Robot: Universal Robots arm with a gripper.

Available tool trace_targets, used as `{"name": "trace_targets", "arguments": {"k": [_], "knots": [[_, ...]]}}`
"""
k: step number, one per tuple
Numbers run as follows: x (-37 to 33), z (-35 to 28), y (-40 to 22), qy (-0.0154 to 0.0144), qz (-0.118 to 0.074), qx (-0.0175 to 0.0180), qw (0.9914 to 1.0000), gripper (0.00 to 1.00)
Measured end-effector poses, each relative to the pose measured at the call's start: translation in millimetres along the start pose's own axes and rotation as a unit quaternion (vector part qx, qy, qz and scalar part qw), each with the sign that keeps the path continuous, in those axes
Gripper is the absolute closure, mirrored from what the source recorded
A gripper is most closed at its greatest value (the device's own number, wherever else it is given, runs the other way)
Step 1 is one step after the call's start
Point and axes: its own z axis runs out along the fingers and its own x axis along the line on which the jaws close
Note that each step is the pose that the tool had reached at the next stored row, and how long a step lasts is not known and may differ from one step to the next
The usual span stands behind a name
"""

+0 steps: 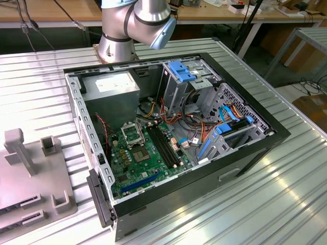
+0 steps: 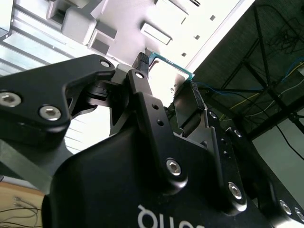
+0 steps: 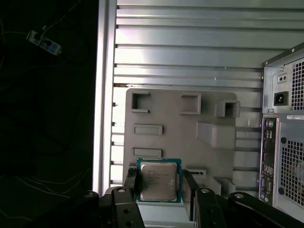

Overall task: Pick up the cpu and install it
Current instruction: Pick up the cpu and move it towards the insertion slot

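Your claw [image 3: 160, 189] is clamped on the cpu [image 3: 158, 179] by its thin edges; any jolt could tilt or drop it.

Stands as 1 silver arm [image 1: 134, 23] at the back in the exterior view, with a fat round joint and a light blue cap on it. Bends up and goes out past the top edge. Ends in a black hand [image 3: 160, 184] in the first wrist view. Pinches the cpu [image 3: 158, 179] between 2 black fingers [image 3: 131, 184], 1 on each side, touching its edges. Shows the same hand [image 2: 167, 76] in the second wrist view, with black link bars and shiny bolts.
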Motion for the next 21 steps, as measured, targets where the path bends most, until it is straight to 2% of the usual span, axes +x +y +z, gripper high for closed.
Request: {"name": "trace_targets", "arguments": {"k": [21], "knots": [[-22.0, -1.2, -0.7, 0.0, 0.0, -0.0001, 1.0, 0.53]]}}
